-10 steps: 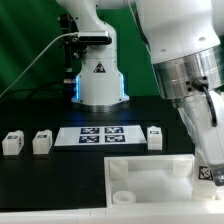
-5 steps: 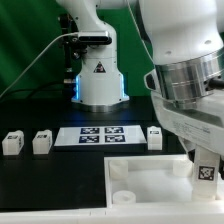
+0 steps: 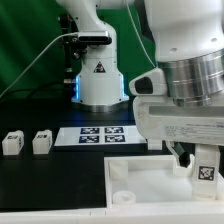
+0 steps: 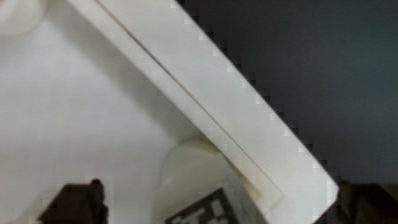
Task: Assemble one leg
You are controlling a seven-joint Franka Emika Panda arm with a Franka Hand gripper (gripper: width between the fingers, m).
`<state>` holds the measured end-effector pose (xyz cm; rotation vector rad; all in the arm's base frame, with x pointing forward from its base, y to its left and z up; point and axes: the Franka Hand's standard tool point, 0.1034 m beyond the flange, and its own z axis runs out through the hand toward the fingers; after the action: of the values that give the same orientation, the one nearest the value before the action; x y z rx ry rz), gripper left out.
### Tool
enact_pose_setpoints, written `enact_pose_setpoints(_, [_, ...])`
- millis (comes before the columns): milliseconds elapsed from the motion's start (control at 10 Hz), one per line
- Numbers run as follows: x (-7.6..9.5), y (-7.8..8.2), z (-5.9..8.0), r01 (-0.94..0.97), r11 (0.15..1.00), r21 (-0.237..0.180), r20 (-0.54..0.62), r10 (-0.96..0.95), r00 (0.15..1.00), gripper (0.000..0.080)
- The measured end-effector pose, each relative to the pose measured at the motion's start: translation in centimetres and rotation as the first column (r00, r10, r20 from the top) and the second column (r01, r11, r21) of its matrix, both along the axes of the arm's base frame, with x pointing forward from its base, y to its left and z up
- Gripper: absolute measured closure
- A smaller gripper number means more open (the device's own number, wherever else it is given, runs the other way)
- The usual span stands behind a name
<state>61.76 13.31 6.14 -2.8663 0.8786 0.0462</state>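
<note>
Standing upright beneath the pincer (image 3: 199, 160): one leg (image 3: 205, 169), at the near right corner of the square panel (image 3: 150, 175) on the exterior view's right.
Leg's long axis vertical, tag toward the exterior camera, lying straight below the pincer, close to the panel's edge. Wrist view: one dark finger (image 4: 80, 203) on each side of the leg (image 4: 199, 196), a gap between; grip not determinable. Three spare legs (image 3: 12, 142) well apart on the counter (image 3: 50, 190).

White leg (image 3: 206, 168) with black-and-white tag, white marker board (image 3: 98, 136) with black tags, black table (image 3: 50, 185), green backdrop (image 3: 25, 40)
</note>
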Motion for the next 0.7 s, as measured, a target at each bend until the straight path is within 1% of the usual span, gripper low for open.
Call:
enact_pose_setpoints(100, [0.12,0.47,0.04,-0.147,0.989,-0.035,0.038,0.148,0.988,0.015])
enact_pose_setpoints(200, [0.08,0.67,-0.02,-0.225,0.973,-0.051,0.061,0.228,0.972,0.015])
enact_pose_setpoints(300, [0.1,0.44,-0.06,-0.255,0.965,-0.052,0.063,0.258,0.964,0.015])
enact_pose_setpoints(400, [0.1,0.48,-0.06,-0.212,0.976,-0.046,0.059,0.214,0.975,0.015])
enact_pose_setpoints(500, [0.08,0.52,-0.07,-0.181,0.983,-0.042,0.056,0.183,0.981,0.0247])
enact_pose_setpoints(600, [0.06,0.6,-0.07,-0.105,0.994,-0.035,0.048,0.106,0.993,0.0383])
enact_pose_setpoints(700, [0.01,0.62,-0.12,-0.017,1.0,-0.026,0.036,0.018,0.999,0.0383])
